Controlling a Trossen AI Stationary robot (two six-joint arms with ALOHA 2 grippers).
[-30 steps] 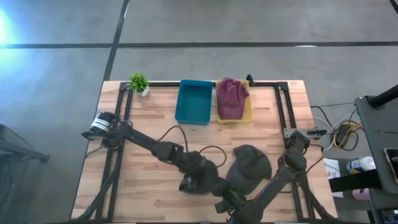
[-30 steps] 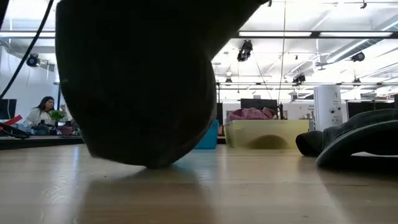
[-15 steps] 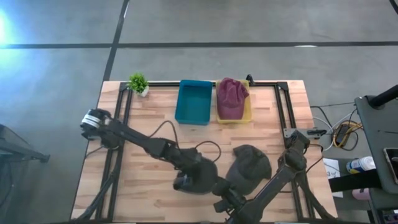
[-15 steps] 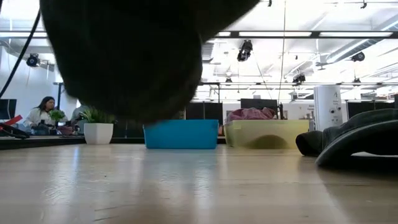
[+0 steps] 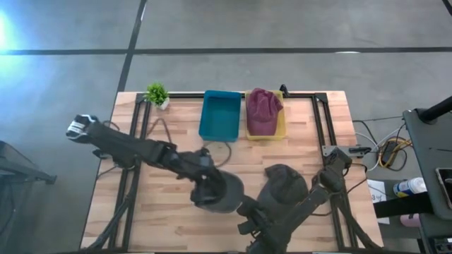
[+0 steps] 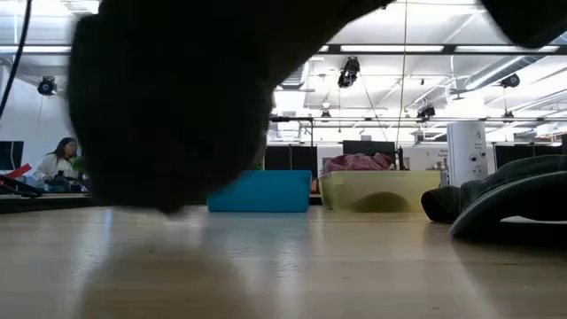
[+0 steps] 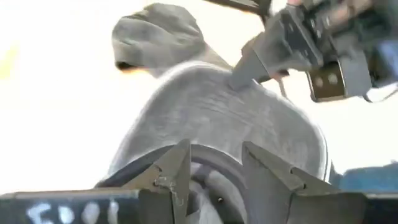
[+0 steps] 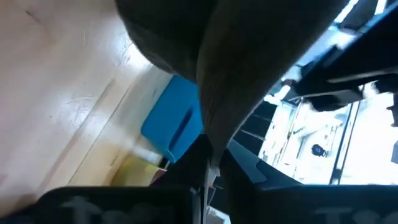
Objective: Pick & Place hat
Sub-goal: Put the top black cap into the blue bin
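Note:
A dark grey hat (image 5: 224, 190) is held between my two grippers at the table's middle. It fills the left of the low view (image 6: 177, 106). My left gripper (image 5: 205, 194) is partly closed on its left side. My right gripper (image 5: 247, 213) is shut on its right side. A second dark grey hat (image 5: 286, 185) lies on the table to the right and shows in the low view (image 6: 514, 199). A maroon hat (image 5: 263, 109) lies in the yellow bin (image 5: 281, 130) at the far edge. My left gripper has the grey hat's dark rim (image 7: 211, 155) between its two fingers (image 7: 174, 171), coming from the table's left side. The brim reaches out beyond the fingertips. My right gripper pinches the edge of the hat's brim (image 8: 211, 140) between its shut fingers, coming from the near right. Its fingertips (image 7: 249, 71) sit on the brim's far edge in the left wrist view. In the low view the hat hangs just over the table.
A blue bin (image 5: 219, 115) stands next to the yellow bin at the far edge. A small potted plant (image 5: 157, 93) stands at the far left corner. A black frame (image 5: 321, 120) runs along the table's sides. Bare wood lies at the near left.
My left gripper has moved up and a little toward the table's far edge, carrying the grey hat. The hat rested on the table a second ago, and now it is raised off it and farther left.

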